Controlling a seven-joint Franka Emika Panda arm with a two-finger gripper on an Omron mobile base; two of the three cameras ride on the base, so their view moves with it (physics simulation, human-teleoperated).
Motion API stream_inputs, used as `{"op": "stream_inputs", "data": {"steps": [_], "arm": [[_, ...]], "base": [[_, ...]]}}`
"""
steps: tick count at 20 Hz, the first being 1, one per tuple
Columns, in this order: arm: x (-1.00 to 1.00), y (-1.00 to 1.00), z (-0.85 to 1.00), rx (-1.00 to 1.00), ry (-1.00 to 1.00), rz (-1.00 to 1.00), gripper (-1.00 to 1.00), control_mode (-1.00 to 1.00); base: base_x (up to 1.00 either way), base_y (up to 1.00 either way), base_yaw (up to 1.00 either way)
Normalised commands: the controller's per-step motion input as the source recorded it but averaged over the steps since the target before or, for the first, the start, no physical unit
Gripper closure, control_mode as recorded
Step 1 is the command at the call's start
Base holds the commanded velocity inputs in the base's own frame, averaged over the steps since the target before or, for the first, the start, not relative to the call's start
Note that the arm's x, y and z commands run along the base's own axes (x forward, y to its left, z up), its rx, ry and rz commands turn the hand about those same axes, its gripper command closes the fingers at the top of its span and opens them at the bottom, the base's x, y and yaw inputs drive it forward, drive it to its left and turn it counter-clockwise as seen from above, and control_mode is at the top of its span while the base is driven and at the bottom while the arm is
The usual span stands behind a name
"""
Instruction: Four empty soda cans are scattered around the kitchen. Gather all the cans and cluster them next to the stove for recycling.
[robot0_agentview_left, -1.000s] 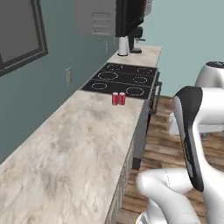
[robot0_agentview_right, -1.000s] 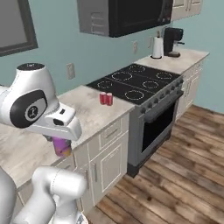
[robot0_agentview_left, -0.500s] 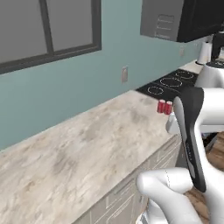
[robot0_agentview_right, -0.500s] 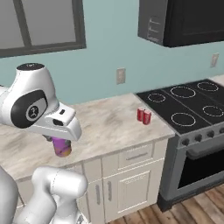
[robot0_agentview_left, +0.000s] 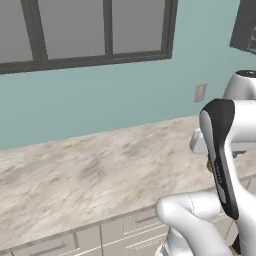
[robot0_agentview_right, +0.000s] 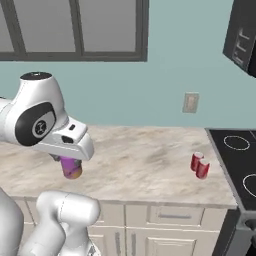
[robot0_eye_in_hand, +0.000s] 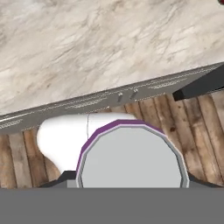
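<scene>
Purple can (robot0_agentview_right: 71, 167) sits clamped in the gripper (robot0_agentview_right: 70, 165) above the counter's (robot0_agentview_right: 135, 165) front edge; two red cans (robot0_agentview_right: 200, 165) stand touching near the stove (robot0_agentview_right: 239, 170).

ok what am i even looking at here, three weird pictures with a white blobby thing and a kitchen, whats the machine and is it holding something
The white shape is a robot arm on a driving base in a computer-rendered kitchen. Two pictures come from cameras on the base, behind the arm to its left and right, looking over a marble counter under a window. The third comes from a camera on the hand, looking along the fingers toward the floor and counter edge.

The gripper holds a purple-pink soda can; in the hand view its silvery top sits very close to the lens. In the right base view, two red cans stand close together on the counter, beside the black cooktop of the stove.
</scene>
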Motion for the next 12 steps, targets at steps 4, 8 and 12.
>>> {"op": "stream_inputs", "data": {"steps": [4,8,12], "arm": [[0.0,0.0,0.0,0.0,0.0,0.0,1.0,1.0],[0.0,0.0,0.0,0.0,0.0,0.0,1.0,1.0],[0.0,0.0,0.0,0.0,0.0,0.0,1.0,1.0]], "base": [[0.26,-0.48,0.52],[0.03,-0.72,0.32],[0.0,-0.88,0.06]]}}
